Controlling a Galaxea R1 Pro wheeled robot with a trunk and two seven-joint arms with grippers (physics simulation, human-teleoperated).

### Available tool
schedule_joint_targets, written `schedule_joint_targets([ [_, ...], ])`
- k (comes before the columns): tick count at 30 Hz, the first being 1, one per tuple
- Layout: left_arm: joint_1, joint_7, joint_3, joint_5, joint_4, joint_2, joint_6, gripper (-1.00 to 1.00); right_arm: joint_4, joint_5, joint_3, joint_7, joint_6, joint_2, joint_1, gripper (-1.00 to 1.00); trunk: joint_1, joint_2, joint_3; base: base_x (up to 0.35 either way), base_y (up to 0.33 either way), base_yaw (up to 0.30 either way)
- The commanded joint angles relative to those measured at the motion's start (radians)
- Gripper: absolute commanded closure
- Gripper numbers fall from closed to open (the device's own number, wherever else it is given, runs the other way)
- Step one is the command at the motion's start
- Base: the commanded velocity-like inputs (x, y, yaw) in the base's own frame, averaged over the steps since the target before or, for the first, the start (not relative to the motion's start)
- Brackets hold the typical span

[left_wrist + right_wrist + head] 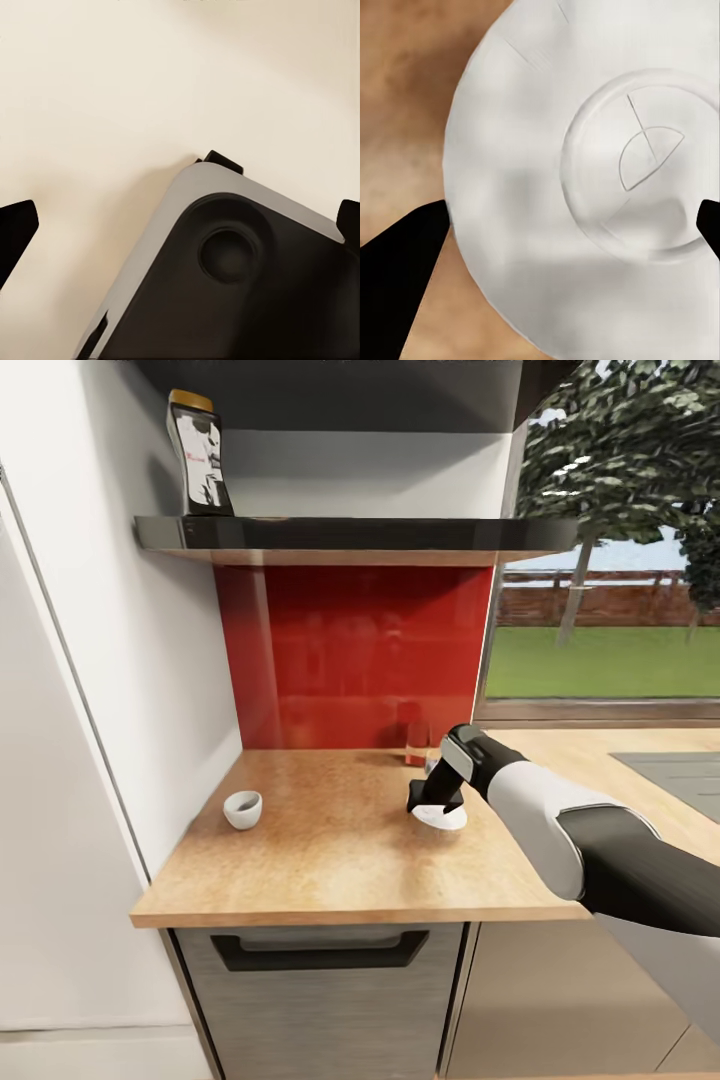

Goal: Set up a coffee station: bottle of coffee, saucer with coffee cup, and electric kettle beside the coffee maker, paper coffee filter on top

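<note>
A white saucer (447, 819) is held just above the kitchen countertop (340, 860), near its middle. My right gripper (436, 800) is closed on the saucer (585, 112), with one dark fingertip (405, 277) on either side of the plate. The white coffee cup (242, 808) stands upright further left, near the wall. On the dark kitchen shelf (350, 535) above stands the bottle of coffee (200, 455), with a yellow lid and pale label. My left gripper (187, 217) is open and empty over pale floor. The coffee maker, paper coffee filter and electric kettle are out of view.
One small red container stands against the red backsplash just behind my right wrist. A steel sink (680, 770) is inset at the right below the window. A white wall bounds the counter's left end. A grey and black robot part (240, 277) shows under my left gripper.
</note>
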Motion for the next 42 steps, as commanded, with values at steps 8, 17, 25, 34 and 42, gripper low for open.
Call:
schedule_joint_targets([
  [8, -0.001, -0.001, 0.007, -0.004, 0.0, 0.006, 0.012, -1.0, -0.019, 0.007, 0.012, 0.003, 0.004, 0.002, 0.0, 1.0, -0.031, 0.056, 0.024, 0.0, 0.0, 0.0],
  [17, -0.001, -0.001, 0.007, -0.004, -0.001, 0.01, 0.017, -1.0, -0.023, 0.008, 0.016, -0.016, 0.004, -0.003, 0.0, 1.0, -0.058, 0.105, 0.046, 0.0, 0.0, 0.0],
  [25, -0.001, -0.001, 0.009, -0.004, -0.001, 0.005, 0.0, -1.0, -0.023, 0.007, 0.015, -0.078, 0.004, -0.022, 0.0, 1.0, -0.058, 0.105, 0.046, -0.132, -0.092, 0.0],
  [34, -0.001, -0.001, 0.01, 0.001, -0.001, 0.011, 0.005, -1.0, -0.023, 0.001, 0.014, -0.071, 0.004, -0.097, 0.0, 1.0, -0.058, 0.105, 0.046, -0.217, -0.223, 0.0],
  [42, -0.001, 0.001, 0.013, 0.002, -0.001, 0.009, 0.006, -1.0, -0.023, 0.004, 0.014, -0.067, 0.004, -0.123, 0.0, 1.0, -0.058, 0.105, 0.046, -0.06, -0.309, 0.0],
])
